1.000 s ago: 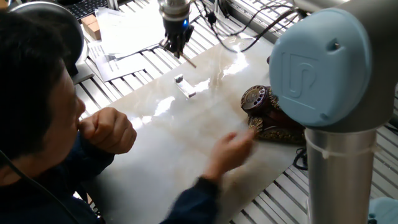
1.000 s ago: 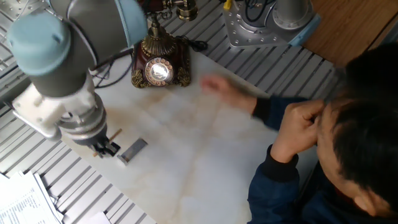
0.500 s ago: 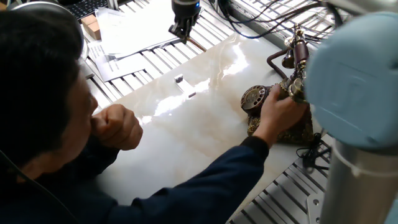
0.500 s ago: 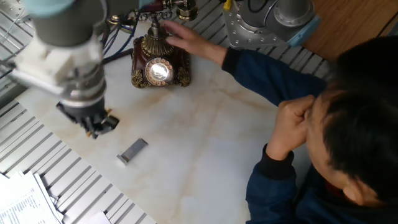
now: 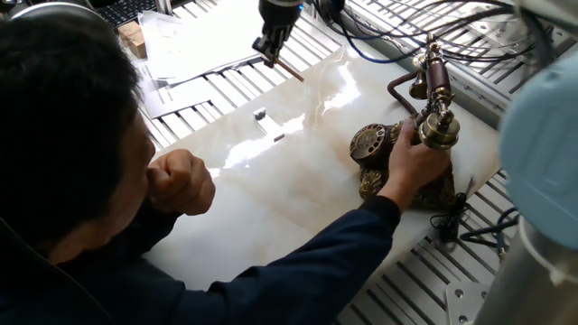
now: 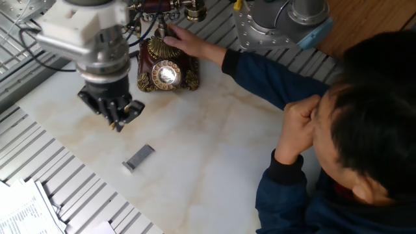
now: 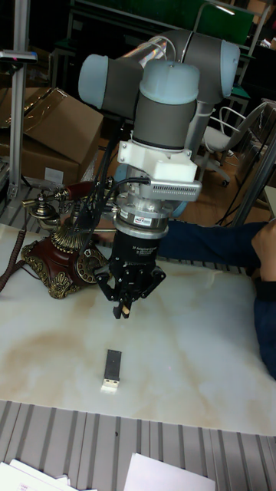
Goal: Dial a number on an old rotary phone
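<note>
The old rotary phone (image 5: 402,167) stands at the right end of the marble table, dark bronze with a round dial (image 5: 368,142) and a brass-capped handset (image 5: 434,83) on its cradle. It also shows in the other fixed view (image 6: 166,71) and the tall view (image 7: 63,265). A person's hand (image 5: 413,161) rests on the phone's base behind the dial. My gripper (image 5: 272,50) hangs above the table well left of the phone, shut on a thin wooden stick (image 5: 290,69) that points down. The gripper (image 6: 119,117) (image 7: 123,305) is apart from the dial.
A small grey rectangular piece (image 6: 138,157) (image 7: 113,370) lies on the table (image 6: 214,162) below the gripper. A seated person leans over the near edge, head (image 5: 63,135) and fist (image 5: 181,181) close to the table. Papers (image 5: 181,41) lie on the slatted surface beyond.
The person's hand reached across and settled on the phone's base. My gripper with the stick rose higher above the table.
</note>
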You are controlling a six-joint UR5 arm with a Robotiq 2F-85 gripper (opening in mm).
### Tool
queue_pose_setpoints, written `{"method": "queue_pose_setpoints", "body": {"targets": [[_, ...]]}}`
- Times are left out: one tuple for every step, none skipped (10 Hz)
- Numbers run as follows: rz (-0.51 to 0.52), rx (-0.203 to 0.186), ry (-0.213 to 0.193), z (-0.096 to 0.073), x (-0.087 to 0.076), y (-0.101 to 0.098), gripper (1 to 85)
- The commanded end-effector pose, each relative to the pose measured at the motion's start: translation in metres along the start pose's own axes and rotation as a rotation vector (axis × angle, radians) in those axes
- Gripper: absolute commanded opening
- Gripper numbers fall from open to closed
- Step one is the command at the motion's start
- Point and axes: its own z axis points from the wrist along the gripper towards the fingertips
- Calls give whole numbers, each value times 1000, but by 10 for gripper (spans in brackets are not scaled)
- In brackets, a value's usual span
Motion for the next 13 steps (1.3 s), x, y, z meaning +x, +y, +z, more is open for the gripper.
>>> {"method": "queue_pose_setpoints", "body": {"targets": [[-17,-15,0,-2,15,4,20],[-40,-2,-1,-1,10,3,20],[-51,12,13,-1,12,0,20],[-31,6,9,-1,11,2,20],[-5,-7,20,-1,14,5,20],[7,-8,2,-1,9,5,20],[7,-23,-15,-1,5,9,20],[44,-41,-19,-1,4,14,20],[50,-11,-7,-1,7,6,20],[61,6,-12,-1,6,1,20],[73,-7,-25,-1,2,5,20],[74,-3,-18,-1,4,4,20],[78,-4,-5,-1,7,4,20]]}}
